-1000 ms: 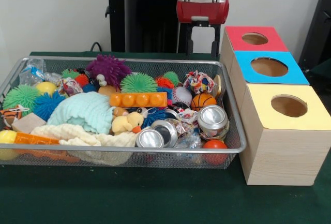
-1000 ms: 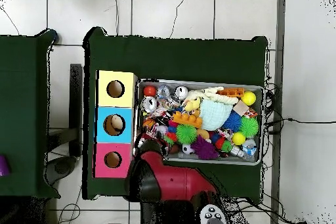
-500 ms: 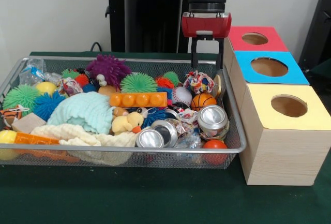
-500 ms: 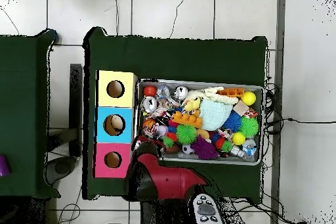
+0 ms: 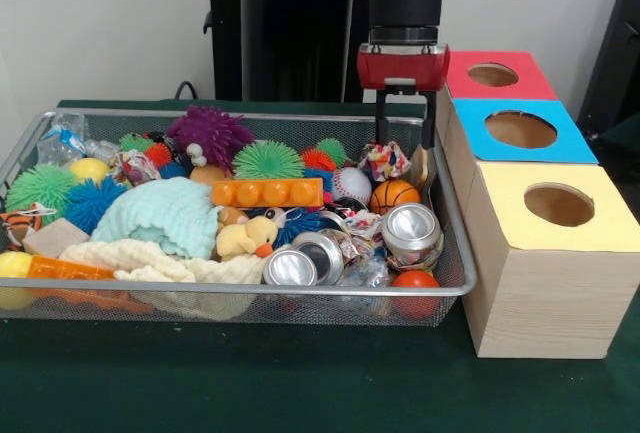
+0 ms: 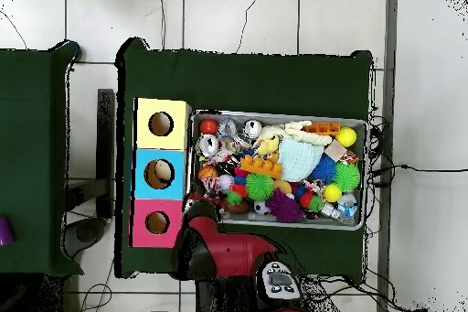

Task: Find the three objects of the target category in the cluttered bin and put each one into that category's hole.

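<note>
So the gripper (image 5: 405,141) was hanging over the far right corner of the wire bin (image 5: 455,283), fingers spread apart with nothing between them, left tip behind the wadded patterned cloth ball (image 5: 386,159) and right tip to the right of it. In the overhead view the red arm (image 6: 219,252) covered that corner, so I couldn't see the tips there.

Which category was the target wasn't obvious from the pictures. My guess was balls or crumpled soft stuff, since the tips sat right by that wad, with the little basketball (image 5: 392,195) and the baseball (image 5: 351,184) just beside it, nearer the camera. The three holes were in the box to the right: the red hole (image 5: 492,75), the blue hole (image 5: 520,130) and the yellow hole (image 5: 558,204).

Handling-wise, the wad looked light and squishy, so it should compress and stay put if pinched across its middle. The balls would probably be rounder and slipperier; I'd take those square across the widest part. The crushed cans (image 5: 411,228) nearby looked thin and dent-prone, and close enough to get bumped.
</note>
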`<state>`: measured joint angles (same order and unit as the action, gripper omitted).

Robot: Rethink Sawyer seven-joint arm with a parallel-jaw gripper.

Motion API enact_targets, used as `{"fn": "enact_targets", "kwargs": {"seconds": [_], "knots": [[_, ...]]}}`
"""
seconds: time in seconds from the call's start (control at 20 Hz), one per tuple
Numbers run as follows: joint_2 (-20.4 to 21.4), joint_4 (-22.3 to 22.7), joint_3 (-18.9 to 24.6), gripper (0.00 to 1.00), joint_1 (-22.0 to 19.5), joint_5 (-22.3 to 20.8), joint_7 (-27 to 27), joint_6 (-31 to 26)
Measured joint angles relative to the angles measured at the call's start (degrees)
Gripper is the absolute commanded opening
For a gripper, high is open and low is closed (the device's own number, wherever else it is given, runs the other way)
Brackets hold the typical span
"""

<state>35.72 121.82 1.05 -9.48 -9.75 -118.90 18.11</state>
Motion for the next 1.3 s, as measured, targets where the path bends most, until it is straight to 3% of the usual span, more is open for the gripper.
{"fn": "enact_targets", "kwargs": {"seconds": [0.8,1.3], "knots": [[-0.5,-0.8,-0.7,1.0,-0.3,-1.3,0.0,0.0],[-2.8,-3.6,-3.0,1.0,1.1,-1.3,0.0,1.3]]}}
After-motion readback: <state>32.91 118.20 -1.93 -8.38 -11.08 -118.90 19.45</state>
